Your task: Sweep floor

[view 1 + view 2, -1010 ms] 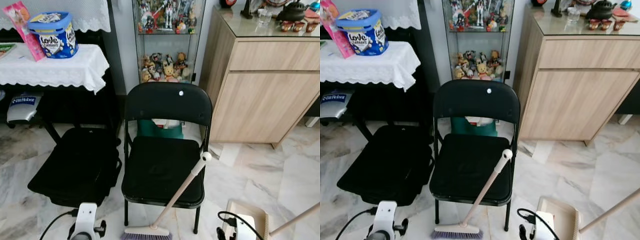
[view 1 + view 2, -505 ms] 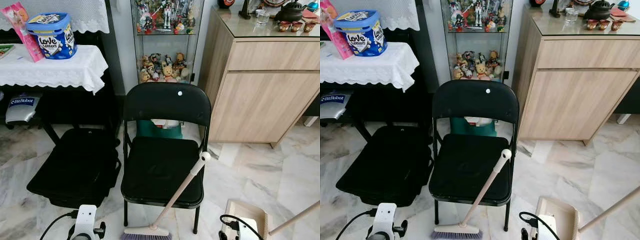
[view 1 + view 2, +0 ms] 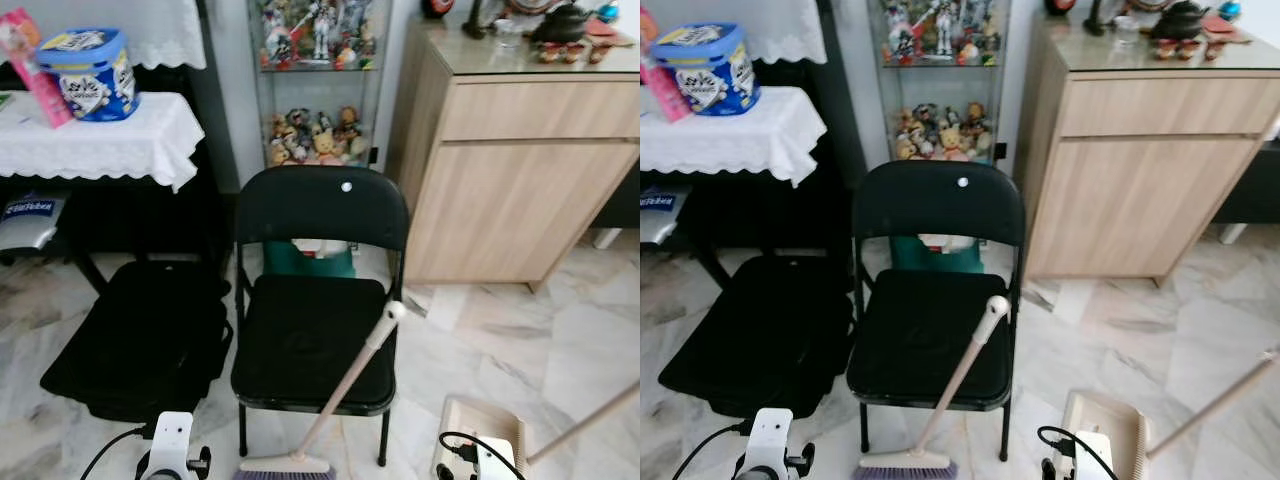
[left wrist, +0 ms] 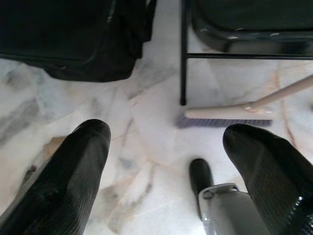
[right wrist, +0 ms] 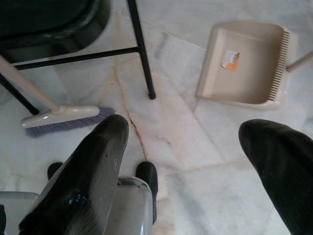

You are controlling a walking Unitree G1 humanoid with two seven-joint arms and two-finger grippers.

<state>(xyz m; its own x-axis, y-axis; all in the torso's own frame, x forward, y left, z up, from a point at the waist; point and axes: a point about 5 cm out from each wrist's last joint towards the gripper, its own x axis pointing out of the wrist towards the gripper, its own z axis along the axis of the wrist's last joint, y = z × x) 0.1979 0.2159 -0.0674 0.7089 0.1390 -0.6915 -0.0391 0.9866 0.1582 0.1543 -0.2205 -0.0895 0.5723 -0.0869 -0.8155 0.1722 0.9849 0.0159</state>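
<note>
Left eye view: broom (image 3: 340, 385) leans on chair (image 3: 318, 300), dustpan (image 3: 480, 435) nearby.

Even, bright indoor light filled the room. The head views were slightly soft. Pale glare lay on the marble floor (image 3: 560, 340), with the near claw fingers (image 4: 63, 181) blurred.

This was a room in a lived-in home, centred on a black folding chair (image 3: 320, 290) standing on a marble floor (image 3: 520, 330). Behind the chair stood a glass cabinet (image 3: 315, 80) of toy figurines, beside that cabinet a light wooden sideboard (image 3: 520, 170), and on the chair's other side a table with a white lace cloth (image 3: 100, 135).
</note>
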